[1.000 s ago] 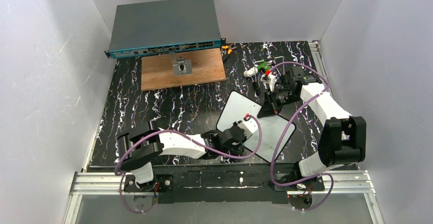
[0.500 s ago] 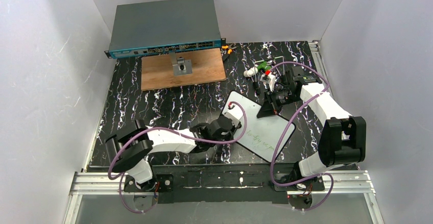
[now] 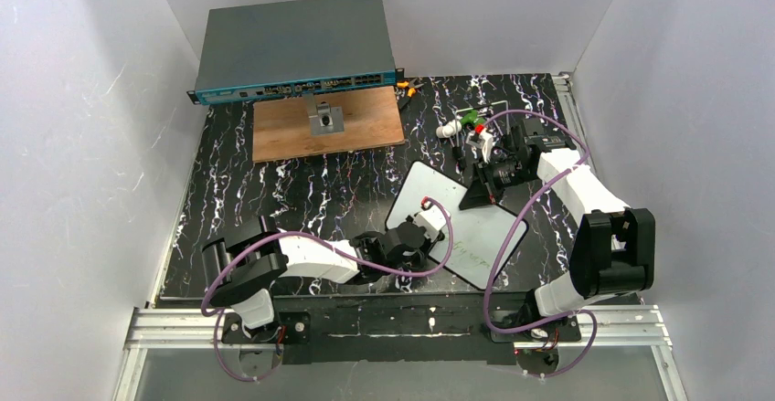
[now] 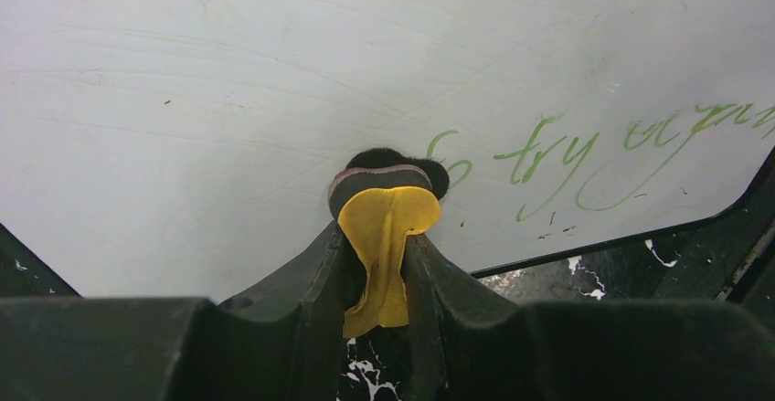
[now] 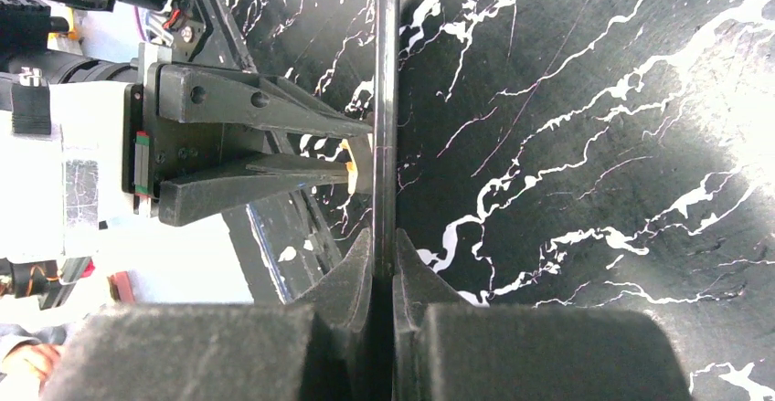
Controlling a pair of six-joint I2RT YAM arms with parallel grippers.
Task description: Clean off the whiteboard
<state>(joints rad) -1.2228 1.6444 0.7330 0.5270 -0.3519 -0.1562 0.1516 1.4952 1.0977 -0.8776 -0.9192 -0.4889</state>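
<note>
The whiteboard (image 3: 461, 209) is held tilted up over the dark marbled table, with green handwriting (image 3: 471, 253) near its front corner. My left gripper (image 3: 422, 237) is shut on a yellow-backed eraser (image 4: 384, 214), and the eraser's black felt presses on the whiteboard (image 4: 228, 90) just left of the green handwriting (image 4: 585, 150). The right gripper (image 3: 482, 195) is shut on the board's far edge. In the right wrist view the whiteboard (image 5: 386, 100) shows edge-on as a thin dark line between the right gripper's (image 5: 384, 259) closed fingers, and the left gripper (image 5: 352, 154) reaches in from the left.
A brown wooden board (image 3: 366, 127) with a small metal bracket (image 3: 325, 120) lies at the back. A grey network switch (image 3: 297, 45) sits behind it. Markers and small tools (image 3: 461, 125) are piled behind the right gripper. White walls close in three sides.
The left gripper slid the eraser toward the board's far left part, then came back toward its near edge. The right gripper has kept its hold on the board's edge.
</note>
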